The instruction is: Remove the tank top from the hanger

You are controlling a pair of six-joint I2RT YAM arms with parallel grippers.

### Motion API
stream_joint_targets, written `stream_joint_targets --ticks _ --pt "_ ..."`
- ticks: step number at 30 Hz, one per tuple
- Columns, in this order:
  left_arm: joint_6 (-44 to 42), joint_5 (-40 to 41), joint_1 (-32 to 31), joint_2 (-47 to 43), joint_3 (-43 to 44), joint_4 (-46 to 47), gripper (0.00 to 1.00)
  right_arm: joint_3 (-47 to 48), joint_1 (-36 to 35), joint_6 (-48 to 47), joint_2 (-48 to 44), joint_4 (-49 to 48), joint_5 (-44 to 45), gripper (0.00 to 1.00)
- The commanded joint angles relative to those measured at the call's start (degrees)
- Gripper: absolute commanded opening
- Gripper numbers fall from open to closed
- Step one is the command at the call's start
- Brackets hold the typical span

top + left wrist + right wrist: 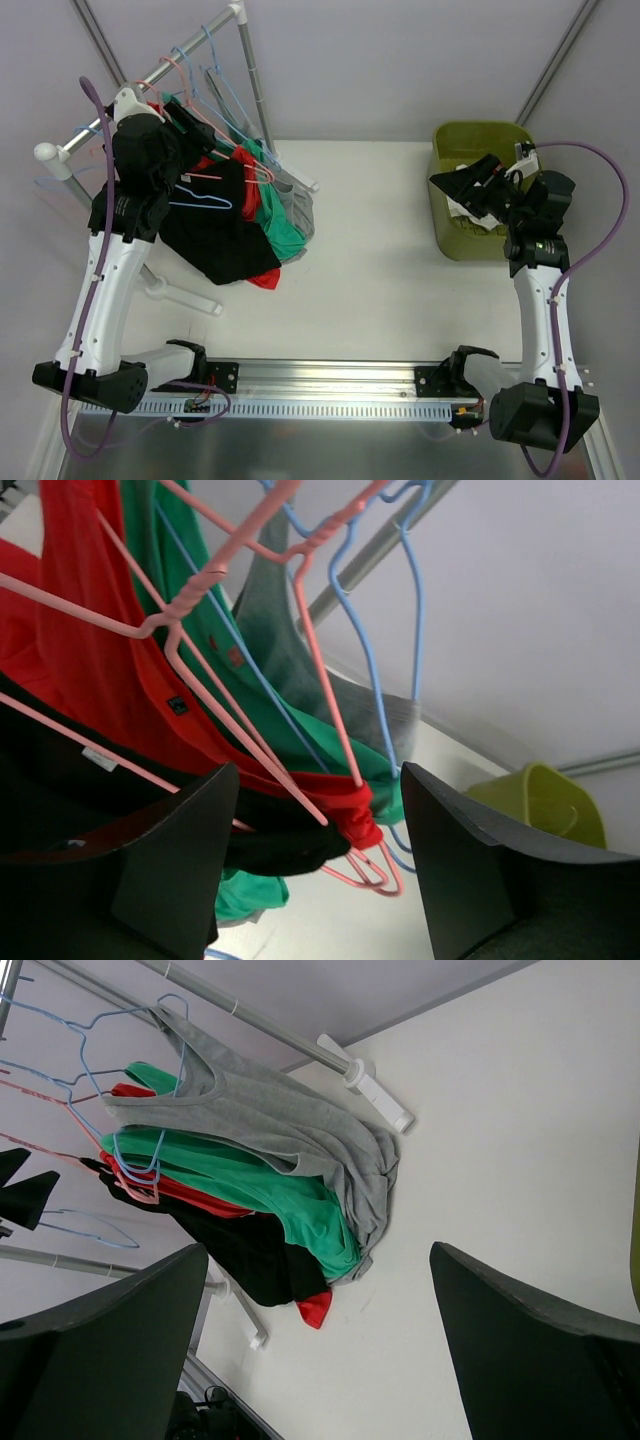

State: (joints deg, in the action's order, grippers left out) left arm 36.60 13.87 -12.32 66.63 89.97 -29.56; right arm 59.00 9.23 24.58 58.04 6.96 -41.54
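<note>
Several tank tops hang bunched on wire hangers on a rack at the left: black (215,235), red (262,278), green (280,225) and grey (298,205). My left gripper (190,125) is open beside the rack rail. In the left wrist view (320,880) its jaws stand wide, with a pink hanger (250,735), the red top (90,670) and the black top (280,845) between and beyond them, nothing gripped. My right gripper (462,183) is open and empty over the green bin. It views the bunch from afar, the grey top (270,1120) outermost.
The rack rail (150,75) slants up from the left, with its white foot (190,300) on the table. Empty blue hangers (375,680) hang further along the rail. An olive bin (450,140) with cloth in it stands at the right.
</note>
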Motion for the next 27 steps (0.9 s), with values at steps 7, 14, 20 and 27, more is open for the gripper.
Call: stream_joint_targets --ticks 7,14,20,27 --pt "3.3 9.24 -0.16 3.42 0.64 0.82 0.59 0.5 0.08 -0.32 -2.05 -1.95 -3.37 1.0" --pt "5.94 12.32 -0.16 4.73 -1.29 1.0 0.43 0.5 0.08 -0.58 -2.06 -2.04 -3.55 0.99" --pt "8.22 13.03 -0.16 4.56 -3.66 1.08 0.35 -0.03 -0.09 -0.58 -2.14 -2.13 -3.64 1.0" --pt "8.75 13.55 -0.16 2.81 -3.14 1.08 0.13 0.06 -0.53 -0.41 -2.76 -2.39 -3.64 1.0"
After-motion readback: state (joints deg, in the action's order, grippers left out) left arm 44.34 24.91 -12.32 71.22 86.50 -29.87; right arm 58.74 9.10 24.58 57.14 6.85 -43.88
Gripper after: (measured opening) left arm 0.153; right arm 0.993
